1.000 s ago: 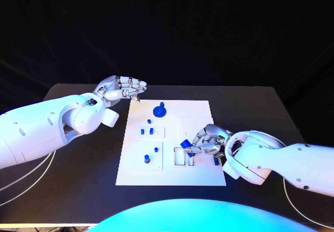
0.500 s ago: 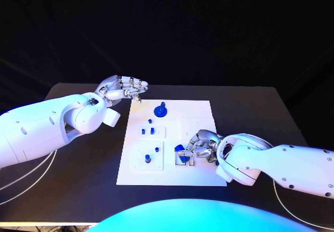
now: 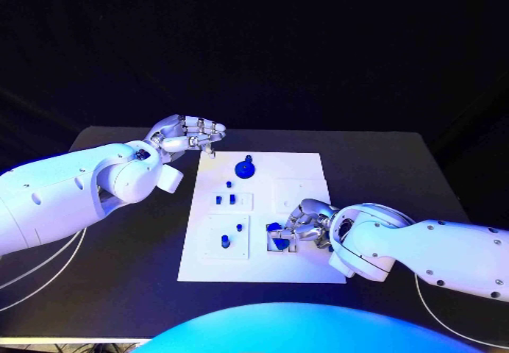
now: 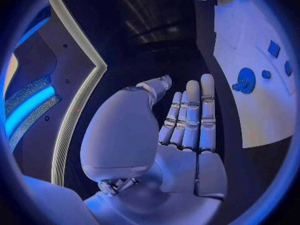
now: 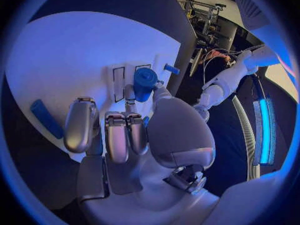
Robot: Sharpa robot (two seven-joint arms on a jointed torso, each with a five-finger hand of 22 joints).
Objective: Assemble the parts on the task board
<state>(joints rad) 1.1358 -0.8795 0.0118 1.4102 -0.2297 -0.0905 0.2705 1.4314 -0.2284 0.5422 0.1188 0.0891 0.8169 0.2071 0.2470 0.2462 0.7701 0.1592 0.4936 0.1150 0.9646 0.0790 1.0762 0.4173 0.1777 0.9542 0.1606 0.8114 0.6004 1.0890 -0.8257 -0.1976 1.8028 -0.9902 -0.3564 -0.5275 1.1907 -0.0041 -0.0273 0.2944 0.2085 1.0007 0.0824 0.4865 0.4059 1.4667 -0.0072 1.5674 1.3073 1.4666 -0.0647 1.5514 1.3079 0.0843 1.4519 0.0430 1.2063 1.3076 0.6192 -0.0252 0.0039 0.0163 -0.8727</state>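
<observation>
The right hand (image 3: 304, 224) is down on the near right part of the task board (image 3: 307, 165), with its fingers bunched over a pair of narrow slots there, and it looks to me like it has a blue part (image 5: 144, 81) pinched at its fingertips: in the right wrist view a short blue cylinder sits right at the tip of the thumb, just above two slim rectangular slots (image 5: 119, 82). I would judge the step in hand to be seating that piece into the board, though from the head view the fingers cover so much that I cannot say whether it is already in a slot or only hovering over it. The left hand (image 3: 189, 134) hangs off the far left corner of the board with its fingers curled in and nothing in them, well apart from the work. Other blue pieces wait on the board: a round blue disc (image 3: 245, 170) toward the far side, a small pair of pegs (image 3: 223, 198) in the middle left, and two more pegs (image 3: 225, 240) in the near left plate. Next, the piece needs to be lined up square with its slot and pressed straight down before the fingers let go.
</observation>
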